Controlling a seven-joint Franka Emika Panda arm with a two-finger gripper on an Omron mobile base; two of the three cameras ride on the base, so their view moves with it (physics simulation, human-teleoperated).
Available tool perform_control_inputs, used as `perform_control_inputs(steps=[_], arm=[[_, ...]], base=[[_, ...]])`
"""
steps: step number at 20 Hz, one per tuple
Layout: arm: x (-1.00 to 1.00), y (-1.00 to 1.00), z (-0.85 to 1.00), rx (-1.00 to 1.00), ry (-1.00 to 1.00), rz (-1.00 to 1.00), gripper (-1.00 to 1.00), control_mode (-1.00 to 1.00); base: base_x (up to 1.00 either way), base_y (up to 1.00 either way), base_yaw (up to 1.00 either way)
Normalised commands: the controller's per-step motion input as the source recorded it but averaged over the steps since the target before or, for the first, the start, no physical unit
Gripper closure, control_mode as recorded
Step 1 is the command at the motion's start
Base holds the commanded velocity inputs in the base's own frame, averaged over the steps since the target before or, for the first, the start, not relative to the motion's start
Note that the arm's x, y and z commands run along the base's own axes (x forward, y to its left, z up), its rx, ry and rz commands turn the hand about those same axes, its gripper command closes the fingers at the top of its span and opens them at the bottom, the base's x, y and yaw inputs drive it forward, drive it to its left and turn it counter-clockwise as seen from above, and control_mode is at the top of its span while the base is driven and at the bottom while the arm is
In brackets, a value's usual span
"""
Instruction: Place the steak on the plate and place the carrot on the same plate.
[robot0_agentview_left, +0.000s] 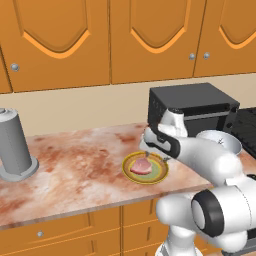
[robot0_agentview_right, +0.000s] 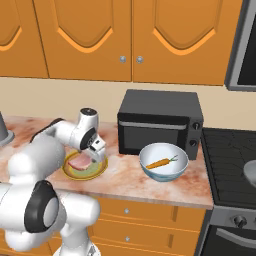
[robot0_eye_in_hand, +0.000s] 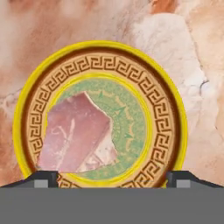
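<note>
Gripper (robot0_eye_in_hand: 112, 177) hovers above plate (robot0_eye_in_hand: 175, 109), jaws spread wide, holding nothing; steak (robot0_eye_in_hand: 76, 135) lies on plate; carrot (robot0_agentview_right: 161, 163) lies in bowl (robot0_agentview_right: 172, 172) well to the arm's right, long axis across the bowl.

Your arm reaches forward from the base, elbow bent, wrist turned down. End effector (robot0_eye_in_hand: 112, 177) points straight down, hanging low, nothing between its parts. Jaws stand wide apart: hand view shows one dark fingertip (robot0_eye_in_hand: 43, 177) at each bottom corner. In both base views the end effector (robot0_agentview_left: 151, 148) (robot0_agentview_right: 95, 154) hovers, wrist upright.
</note>
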Motion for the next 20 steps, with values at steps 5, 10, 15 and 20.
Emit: perform_control_inputs(steps=[5,10,15,20], arm=[[-0.46,-0.88,0.32,-0.06,-0.01,-0.19,-1.0,-1.0],[-0.19,-0.96,0.46,-0.13,0.0,-0.19,-1.0,-1.0],[-0.13,-0.97,0.56,-0.07,0.0,-0.15,-1.0,-1.0],[0.05,-1.0,0.29,-0.05,0.07,-0.2,-1.0,-1.0]], base=[[0.0,0.0,0.0],[0.0,0.0,0.0],[0.0,0.0,0.0],[0.0,0.0,0.0]])
